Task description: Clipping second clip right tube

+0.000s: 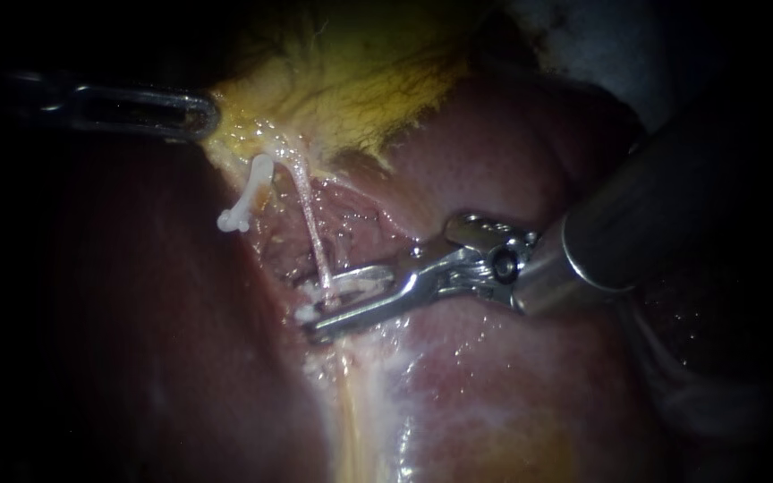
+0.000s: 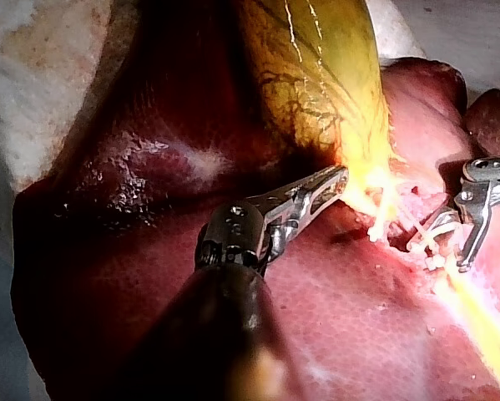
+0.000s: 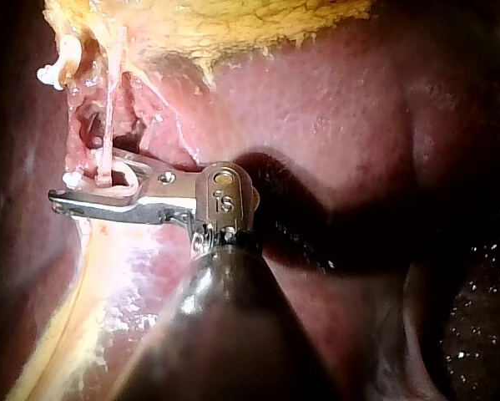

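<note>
A thin pale tube, the right tube (image 1: 310, 219) (image 3: 108, 125), runs down from the yellow gallbladder (image 1: 360, 80) (image 2: 316, 75) neck. At its lower end my right instrument (image 1: 333, 309) (image 3: 91, 192) (image 2: 450, 242) has its jaws a little apart on either side of the tube, holding a still open white clip (image 1: 351, 286) that straddles it. To the left, another white clip (image 1: 245, 199) (image 3: 56, 67) sits on the left tube. My left instrument (image 1: 203, 121) (image 2: 337, 180) comes in from the upper left, its jaws shut on the gallbladder's neck.
Dark red liver (image 1: 494, 161) (image 2: 149, 167) (image 3: 333, 109) surrounds the dissected bed. A yellowish band of tissue (image 1: 355, 420) runs down from under the right instrument's jaws. White cloth (image 2: 32, 75) lies beyond the liver's edge.
</note>
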Action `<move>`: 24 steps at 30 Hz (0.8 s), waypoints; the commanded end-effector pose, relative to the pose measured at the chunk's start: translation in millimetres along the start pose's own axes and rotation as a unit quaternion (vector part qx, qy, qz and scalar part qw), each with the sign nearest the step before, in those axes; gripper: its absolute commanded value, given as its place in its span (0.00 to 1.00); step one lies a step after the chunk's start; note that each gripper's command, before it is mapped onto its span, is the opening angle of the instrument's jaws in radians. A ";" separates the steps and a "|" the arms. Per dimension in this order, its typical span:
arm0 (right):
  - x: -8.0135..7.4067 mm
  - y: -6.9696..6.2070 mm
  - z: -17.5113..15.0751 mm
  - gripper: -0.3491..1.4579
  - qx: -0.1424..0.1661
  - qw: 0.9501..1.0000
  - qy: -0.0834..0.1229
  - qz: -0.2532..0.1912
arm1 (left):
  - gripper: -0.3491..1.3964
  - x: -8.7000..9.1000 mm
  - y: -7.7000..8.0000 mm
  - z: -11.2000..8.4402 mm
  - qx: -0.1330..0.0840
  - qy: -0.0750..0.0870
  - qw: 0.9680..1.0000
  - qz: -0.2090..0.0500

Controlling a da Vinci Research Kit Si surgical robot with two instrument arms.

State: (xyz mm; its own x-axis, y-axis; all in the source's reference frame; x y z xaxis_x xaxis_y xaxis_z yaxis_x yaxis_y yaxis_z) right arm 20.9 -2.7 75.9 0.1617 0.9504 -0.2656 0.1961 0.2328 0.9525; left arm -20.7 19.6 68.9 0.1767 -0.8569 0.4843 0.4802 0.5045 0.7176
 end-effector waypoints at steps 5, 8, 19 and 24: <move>0.7 0.0 -0.3 0.48 0.021 0.999 -0.031 -0.006 | 0.00 0.0 0.0 0.0 0.000 0.000 1.000 0.000; 0.5 0.8 -0.3 0.48 0.041 0.997 -0.057 -0.017 | 0.00 0.0 -0.1 0.0 0.000 0.000 1.000 0.000; 1.2 3.6 -0.5 0.51 0.038 0.995 -0.063 -0.060 | 0.00 0.0 -0.1 0.0 0.000 0.000 1.000 0.000; 1.8 4.4 -1.2 0.52 0.006 0.994 -0.069 -0.084 | 0.00 0.0 -0.1 0.0 0.000 0.000 1.000 0.000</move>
State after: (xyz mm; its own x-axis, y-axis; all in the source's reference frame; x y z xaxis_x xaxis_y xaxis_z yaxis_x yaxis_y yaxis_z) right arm 20.8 0.4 79.9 0.2557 0.8593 -0.4430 0.2409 0.3871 0.8900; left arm -20.8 19.6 68.9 0.1761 -0.8570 0.4842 0.4808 0.5041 0.7174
